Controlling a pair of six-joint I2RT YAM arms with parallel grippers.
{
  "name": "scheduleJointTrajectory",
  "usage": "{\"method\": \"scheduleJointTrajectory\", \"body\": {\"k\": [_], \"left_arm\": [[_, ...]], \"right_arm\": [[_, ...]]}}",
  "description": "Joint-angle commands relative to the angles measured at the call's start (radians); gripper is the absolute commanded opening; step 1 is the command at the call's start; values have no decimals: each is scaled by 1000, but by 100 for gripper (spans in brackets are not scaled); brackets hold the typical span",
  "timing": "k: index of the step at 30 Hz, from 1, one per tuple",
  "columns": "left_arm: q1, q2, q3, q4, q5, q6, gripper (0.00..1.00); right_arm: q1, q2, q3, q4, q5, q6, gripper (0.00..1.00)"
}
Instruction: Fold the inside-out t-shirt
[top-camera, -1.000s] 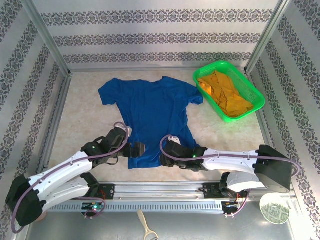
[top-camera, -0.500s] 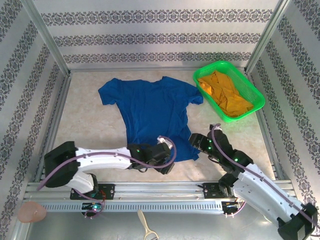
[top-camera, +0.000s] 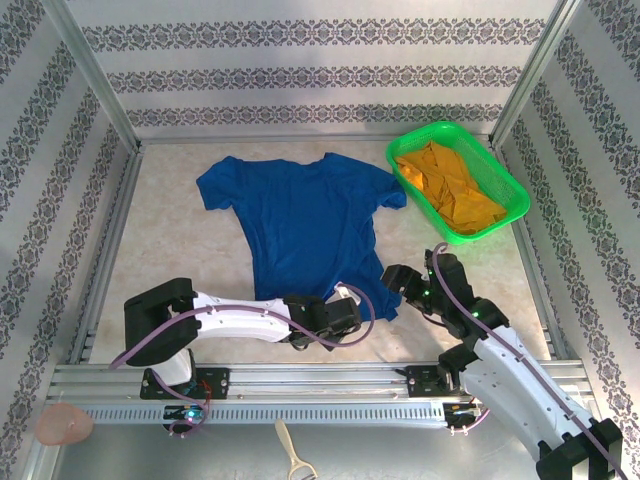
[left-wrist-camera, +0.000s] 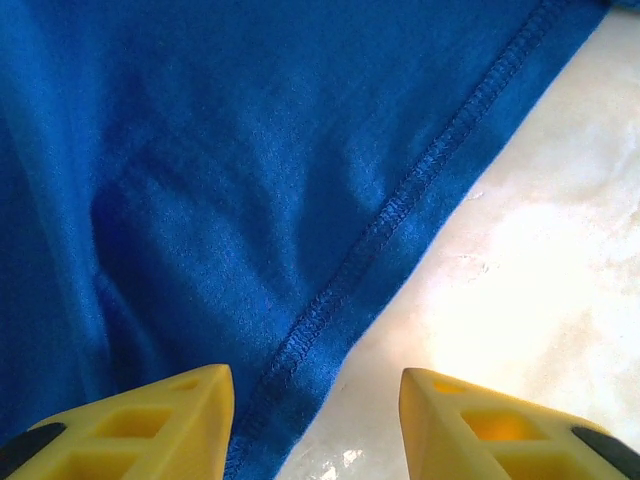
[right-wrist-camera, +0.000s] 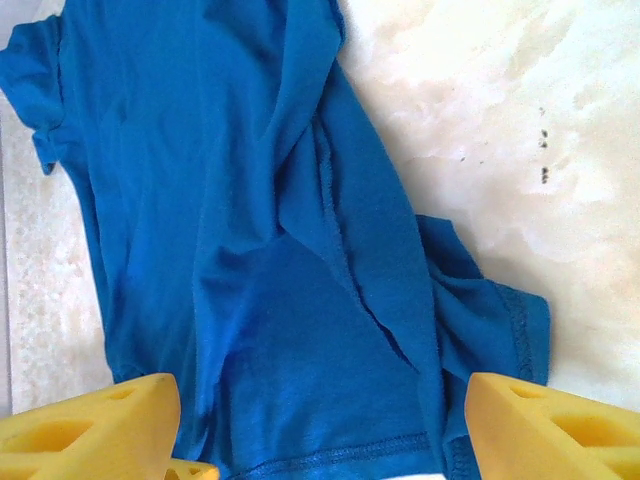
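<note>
The royal-blue t-shirt (top-camera: 305, 220) lies spread flat on the pale, marbled table (top-camera: 170, 250), with its neck opening toward the far wall, both short sleeves out to the sides and the bottom edge toward the arms. In the top view the left arm reaches low across the near side of the table from its base, and the left pincer (left-wrist-camera: 315, 425) sits at the shirt's bottom edge, right of its middle. Its wrist camera shows the two yellow fingers (left-wrist-camera: 150, 420) partly apart with nothing clamped between them. The stitched hem (left-wrist-camera: 400, 200) runs diagonally through the gap, with one finger above blue cloth and the other above bare table. Whether the tips touch the fabric I cannot tell. The right pincer (right-wrist-camera: 320, 430) hovers just beside the shirt's near right corner. Its fingers are spread wide at the two lower corners of its wrist view and hold nothing. Below it the cloth shows a long lengthwise fold along one side, and a small flap of fabric sticks out onto the table. The two pincers are near each other but apart. A green plastic basket (top-camera: 500, 175) stands at the far right of the table, just beside the shirt's right sleeve, with a crumpled orange-yellow garment (top-camera: 450, 190) inside it.
</note>
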Motion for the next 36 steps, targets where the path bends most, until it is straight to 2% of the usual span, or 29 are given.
{"method": "scheduleJointTrajectory", "body": {"k": [1, 13, 16, 20, 23, 27, 31, 36], "left_arm": [[-11, 18, -3, -33, -29, -14, 44], [-5, 44, -25, -17, -34, -29, 45], [-1, 52, -26, -11, -35, -27, 41], [4, 45, -18, -15, -34, -21, 14], [6, -7, 5, -38, -33, -17, 5], [36, -118, 24, -58, 6, -7, 0], [94, -201, 10, -43, 85, -9, 0], [139, -267, -10, -31, 131, -9, 0]], "right_arm": [[-10, -2, -20, 27, -26, 9, 76], [-9, -3, -20, 37, -35, 12, 75], [-9, -3, -19, 38, -44, 9, 75], [-10, -12, -13, 36, -53, 6, 75], [-10, -19, -4, 32, -75, 2, 74], [-7, -20, 0, 40, -125, 0, 74], [23, -35, -17, 56, -137, 32, 73], [141, -72, -50, 94, -78, 132, 73]]}}
